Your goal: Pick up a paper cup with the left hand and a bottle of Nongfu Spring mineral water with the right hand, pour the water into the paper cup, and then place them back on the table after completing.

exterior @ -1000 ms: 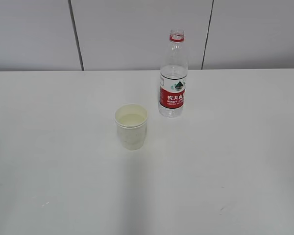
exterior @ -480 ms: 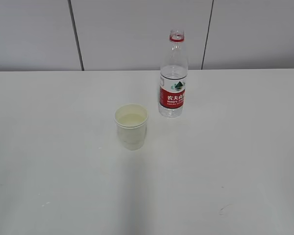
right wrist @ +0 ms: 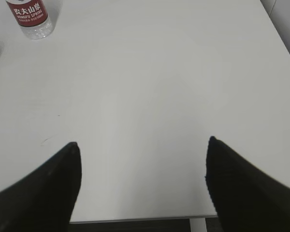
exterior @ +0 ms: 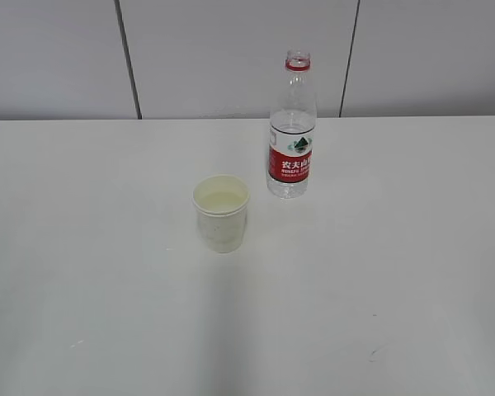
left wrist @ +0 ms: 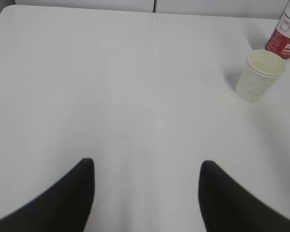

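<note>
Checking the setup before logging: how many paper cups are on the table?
1. The paper cup stands upright near the middle of the table, just front-left of the bottle; none seems hidden.

Looks like a lab or test room rather than a home: large plain white flat counter (exterior: pixel 107 272), bare pale grey panelled wall (exterior: pixel 231 58) with dark vertical seams behind, no furnishings or decoration anywhere around.
</note>
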